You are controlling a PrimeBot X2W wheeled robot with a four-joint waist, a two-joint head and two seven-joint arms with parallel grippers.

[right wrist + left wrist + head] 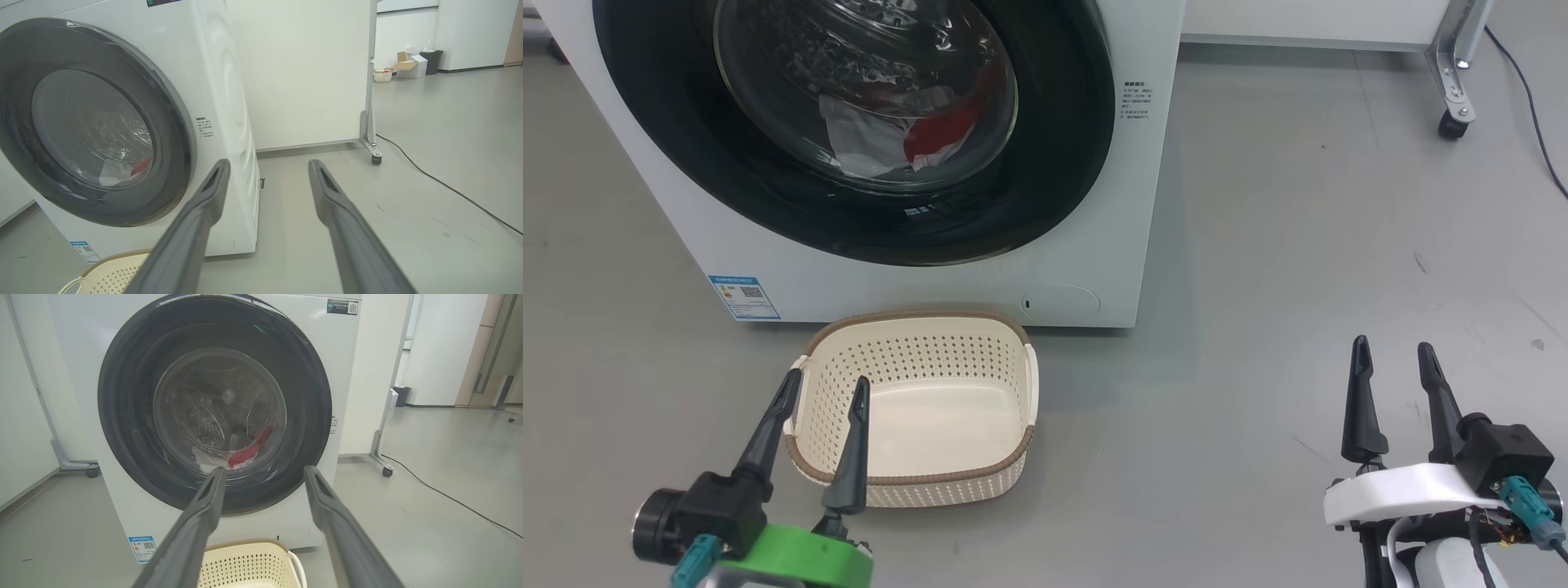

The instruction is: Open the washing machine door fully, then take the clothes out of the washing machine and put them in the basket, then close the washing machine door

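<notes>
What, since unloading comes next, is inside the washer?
Through the shut door, red and white clothes lie low in the drum. How many pieces there are, and what lies under them, cannot be seen.

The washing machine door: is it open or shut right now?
Shut. The washing machine door lies flush against the front of the washing machine, and the clothes show behind its glass.

Washer door [849,122] shut, clothes [939,135] inside
</notes>
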